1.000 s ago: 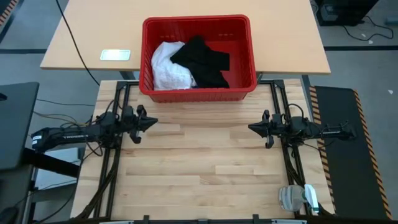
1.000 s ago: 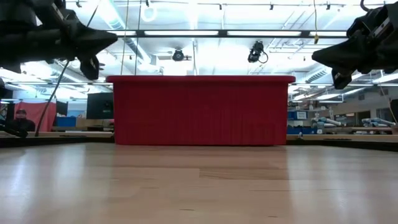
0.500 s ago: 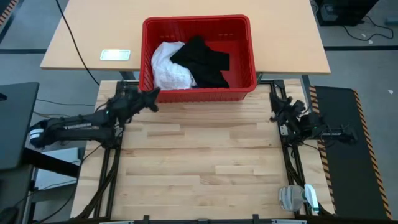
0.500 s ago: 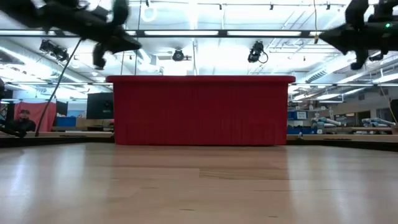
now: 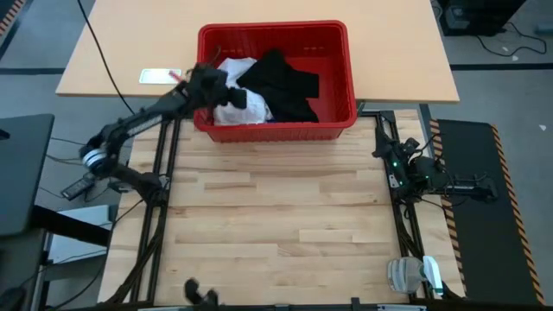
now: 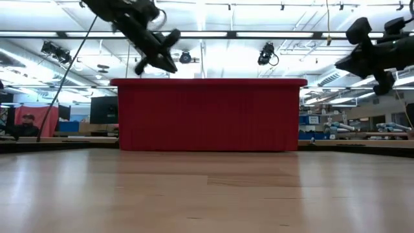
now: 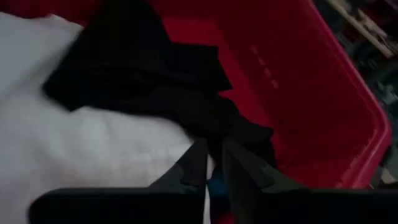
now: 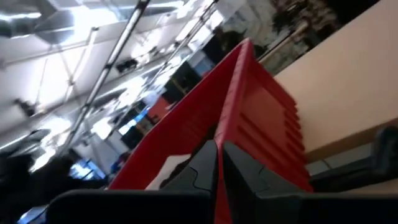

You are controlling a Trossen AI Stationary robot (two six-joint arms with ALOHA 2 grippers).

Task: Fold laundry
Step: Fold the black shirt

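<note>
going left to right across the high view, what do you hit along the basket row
white label on the tan table → left gripper over the basket's left side → white T-shirt → black garment → right wall of the red basket

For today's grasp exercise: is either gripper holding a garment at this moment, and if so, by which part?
Nothing is held. The left gripper hangs empty over the white T-shirt and black garment in the basket; the right gripper is shut, off to the side.

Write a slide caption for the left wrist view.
Left tool poised above the white T-shirt and black garment inside the red basket.
</note>
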